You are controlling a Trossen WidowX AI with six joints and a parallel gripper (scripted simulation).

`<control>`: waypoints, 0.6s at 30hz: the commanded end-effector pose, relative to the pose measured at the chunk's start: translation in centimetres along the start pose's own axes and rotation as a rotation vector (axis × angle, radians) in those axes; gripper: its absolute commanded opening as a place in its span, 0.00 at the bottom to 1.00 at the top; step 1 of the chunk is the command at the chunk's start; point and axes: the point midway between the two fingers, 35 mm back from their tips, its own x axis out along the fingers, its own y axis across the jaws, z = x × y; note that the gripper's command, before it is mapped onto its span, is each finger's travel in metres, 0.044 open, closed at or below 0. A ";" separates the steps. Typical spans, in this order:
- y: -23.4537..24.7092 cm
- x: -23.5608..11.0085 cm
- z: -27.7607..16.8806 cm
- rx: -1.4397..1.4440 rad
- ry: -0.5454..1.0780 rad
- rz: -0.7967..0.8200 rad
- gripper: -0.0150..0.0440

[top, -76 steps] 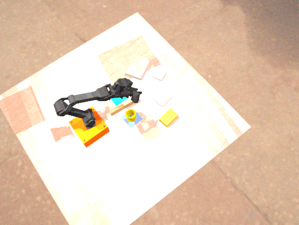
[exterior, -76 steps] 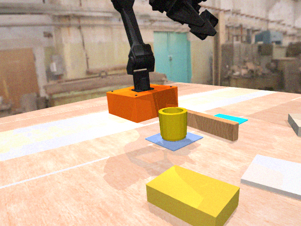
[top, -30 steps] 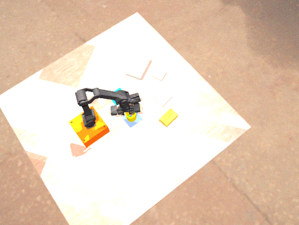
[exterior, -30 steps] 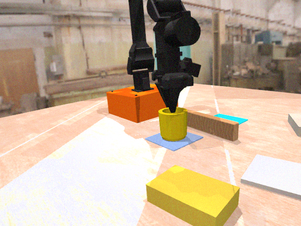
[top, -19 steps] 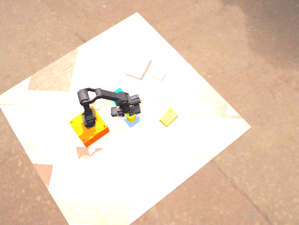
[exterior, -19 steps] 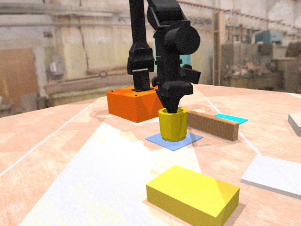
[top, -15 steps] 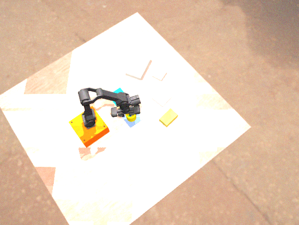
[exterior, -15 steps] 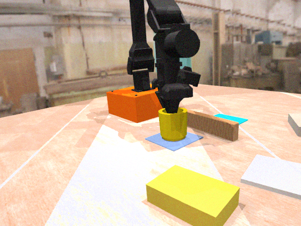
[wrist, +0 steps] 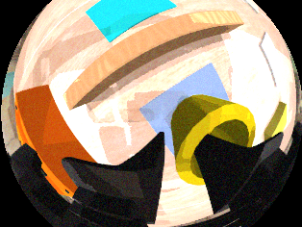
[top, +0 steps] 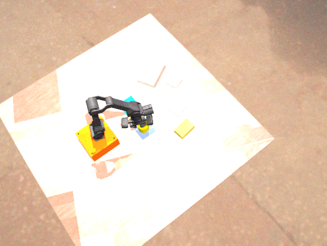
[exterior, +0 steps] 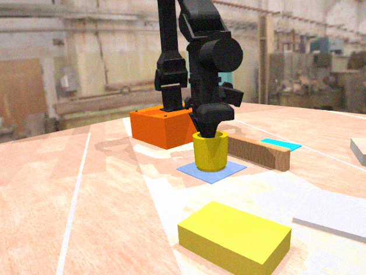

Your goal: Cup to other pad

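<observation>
The yellow cup [top: 143, 128] [exterior: 210, 153] [wrist: 192, 122] stands upright on the light blue pad [top: 145, 135] [exterior: 189, 172] [wrist: 192, 90]. My gripper [top: 142, 123] [exterior: 208, 134] [wrist: 177, 136] points down at the cup's rim, with one finger inside the cup and one outside, so it straddles the wall. The wrist view shows a slim gap between the outer finger and the wall, so the gripper is open. The marbles are hidden. The cyan pad [top: 129, 99] [exterior: 281, 144] [wrist: 124, 8] lies beyond a wooden bar [exterior: 257, 152] [wrist: 128, 59].
The arm's orange base [top: 97, 143] [exterior: 159, 127] [wrist: 45, 129] stands close to the cup. A yellow block [top: 184, 128] [exterior: 233, 233] [wrist: 278, 118] lies on the cup's other side. Flat pale slabs [exterior: 331, 212] [exterior: 359, 149] lie to the right.
</observation>
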 end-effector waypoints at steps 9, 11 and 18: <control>0.0 0.0 0.0 0.000 0.000 -0.001 0.32; 0.0 0.0 0.0 0.000 0.000 -0.001 0.30; -0.1 -0.7 0.0 0.000 0.000 -0.001 0.25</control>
